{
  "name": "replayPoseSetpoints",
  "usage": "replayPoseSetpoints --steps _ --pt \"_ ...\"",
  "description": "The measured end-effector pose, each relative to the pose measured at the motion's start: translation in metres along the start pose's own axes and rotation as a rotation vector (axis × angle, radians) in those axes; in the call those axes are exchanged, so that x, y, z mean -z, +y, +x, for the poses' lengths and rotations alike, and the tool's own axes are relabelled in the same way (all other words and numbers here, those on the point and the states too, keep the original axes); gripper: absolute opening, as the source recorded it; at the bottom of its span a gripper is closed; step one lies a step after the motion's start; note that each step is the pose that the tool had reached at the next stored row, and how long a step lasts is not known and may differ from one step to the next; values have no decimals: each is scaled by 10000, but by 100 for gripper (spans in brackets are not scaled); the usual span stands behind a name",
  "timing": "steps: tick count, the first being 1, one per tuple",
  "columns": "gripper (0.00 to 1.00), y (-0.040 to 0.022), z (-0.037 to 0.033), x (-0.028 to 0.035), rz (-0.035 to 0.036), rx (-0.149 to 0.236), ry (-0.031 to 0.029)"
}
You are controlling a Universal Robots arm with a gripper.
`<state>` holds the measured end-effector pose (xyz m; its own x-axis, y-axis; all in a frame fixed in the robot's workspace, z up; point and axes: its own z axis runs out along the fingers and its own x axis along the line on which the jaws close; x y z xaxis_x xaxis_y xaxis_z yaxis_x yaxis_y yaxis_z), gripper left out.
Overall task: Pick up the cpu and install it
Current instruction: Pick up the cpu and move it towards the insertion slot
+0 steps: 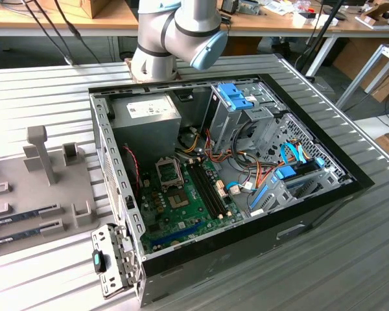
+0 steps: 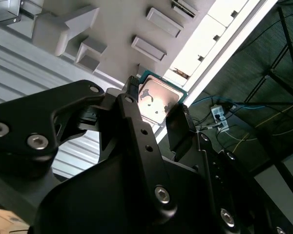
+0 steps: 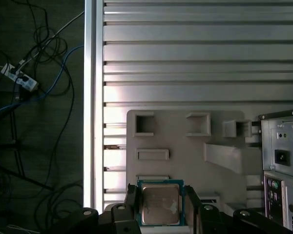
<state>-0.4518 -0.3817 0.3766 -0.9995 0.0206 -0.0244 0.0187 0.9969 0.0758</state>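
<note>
a: what's around the gripper point(image 3: 160, 207)?
b: in both wrist views its two black fingers point(image 3: 132, 201) pinch the cpu point(image 3: 159, 204) by opposite edges, silver top towards the camera. the cpu is over the grey fixture plate point(image 3: 185, 146), by the plate's side that runs along the table's point(image 3: 200, 48) edge rail. it doesn't touch the plate.
a: anything in the way?
b: square pockets point(image 3: 144, 124) and raised blocks point(image 3: 224, 157) sit on the plate near the cpu. the computer case point(image 3: 282, 156) stands just beside the plate's opposite side. cables point(image 3: 34, 73) lie on the floor off the table's edge.
a: and inside the case?
b: in the exterior view it lies open on the table, holding a green motherboard point(image 1: 162, 214) with a metal-framed socket point(image 1: 168, 172), a power supply point(image 1: 146, 113), coloured wires point(image 1: 227, 155) and a drive cage with a blue latch point(image 1: 235, 97). memory sticks point(image 1: 23, 217) lie in the plate's slots.
</note>
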Motion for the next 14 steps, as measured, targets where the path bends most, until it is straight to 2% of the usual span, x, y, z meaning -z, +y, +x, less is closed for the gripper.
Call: replayPoseSetpoints --steps 14 --pt "47 9 -3 117 -7 0 0"
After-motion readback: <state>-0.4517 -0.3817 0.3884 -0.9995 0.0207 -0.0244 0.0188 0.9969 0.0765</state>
